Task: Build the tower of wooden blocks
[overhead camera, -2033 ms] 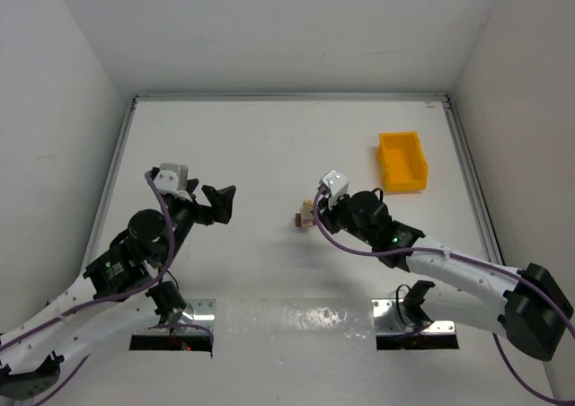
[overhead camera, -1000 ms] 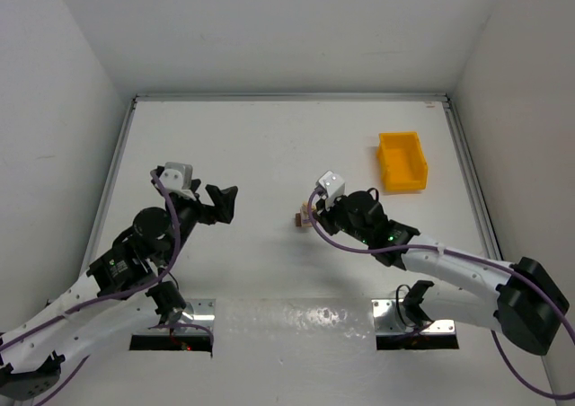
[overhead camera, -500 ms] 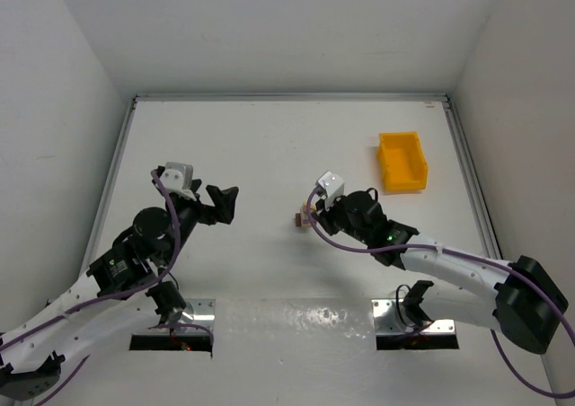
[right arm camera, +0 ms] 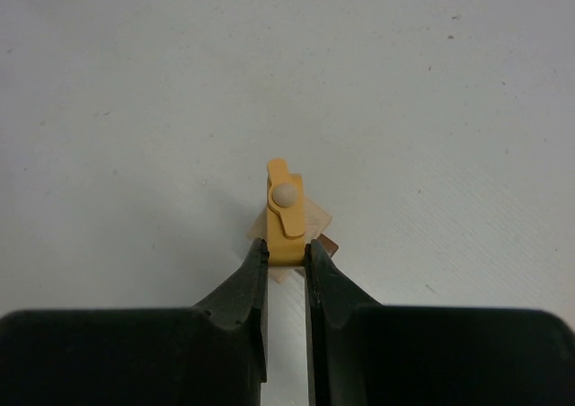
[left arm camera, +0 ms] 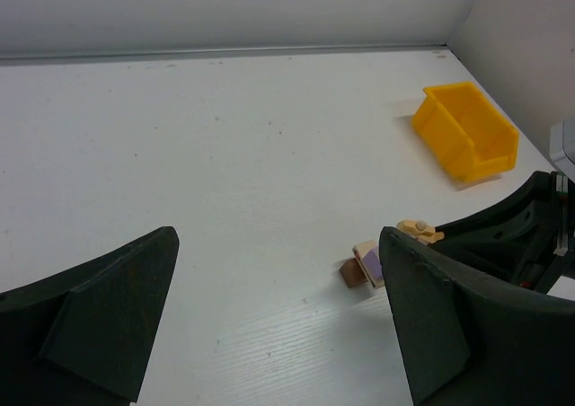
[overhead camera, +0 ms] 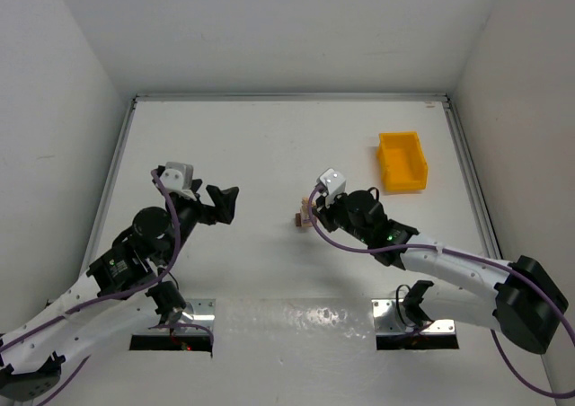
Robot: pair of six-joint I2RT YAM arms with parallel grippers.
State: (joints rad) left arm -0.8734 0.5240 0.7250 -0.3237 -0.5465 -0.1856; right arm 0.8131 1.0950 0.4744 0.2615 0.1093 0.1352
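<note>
My right gripper (right arm camera: 286, 255) pinches a tan block (right arm camera: 285, 210) by its near end, jaws pressed almost together on it. Just under it a pale block (left arm camera: 366, 251) sits stacked on a brown block (left arm camera: 351, 273), well left of the yellow bin (overhead camera: 402, 162) and nearer my bases. I cannot tell whether the held piece touches them. My left gripper (overhead camera: 222, 201) hangs spread wide, farther left of the bin, well apart from the blocks
</note>
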